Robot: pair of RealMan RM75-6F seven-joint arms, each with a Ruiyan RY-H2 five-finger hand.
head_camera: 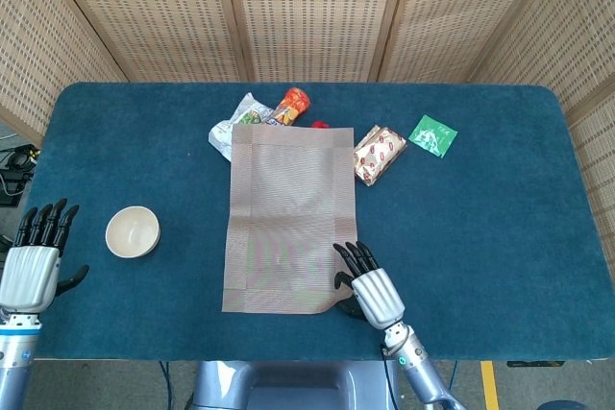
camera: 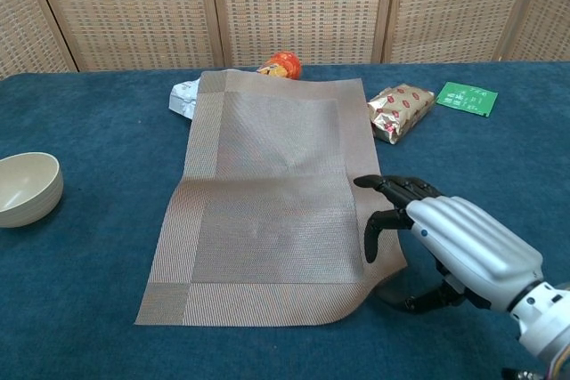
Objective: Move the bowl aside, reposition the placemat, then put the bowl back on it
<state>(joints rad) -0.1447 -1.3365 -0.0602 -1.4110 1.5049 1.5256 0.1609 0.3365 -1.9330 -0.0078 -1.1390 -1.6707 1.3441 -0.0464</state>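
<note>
The brown woven placemat [head_camera: 288, 204] [camera: 267, 193] lies lengthwise in the middle of the blue table. My right hand [head_camera: 368, 290] [camera: 463, 246] is at its near right corner, one finger curled down on top and the thumb underneath, and the pinched corner is lifted and curled off the cloth. The cream bowl [head_camera: 132, 231] [camera: 27, 187] stands upright on the bare cloth, well left of the mat. Near the table's left front edge, my left hand [head_camera: 34, 266] hovers with its fingers spread and holds nothing; only the head view shows it.
Snack packets crowd the mat's far end: a white one [head_camera: 240, 120] [camera: 184, 95], an orange one [head_camera: 291, 105] [camera: 281, 65], and a red-brown one [head_camera: 379, 153] [camera: 403, 100] to the right. A green packet [head_camera: 433, 134] [camera: 467, 97] lies further right. Wicker screens stand behind the table.
</note>
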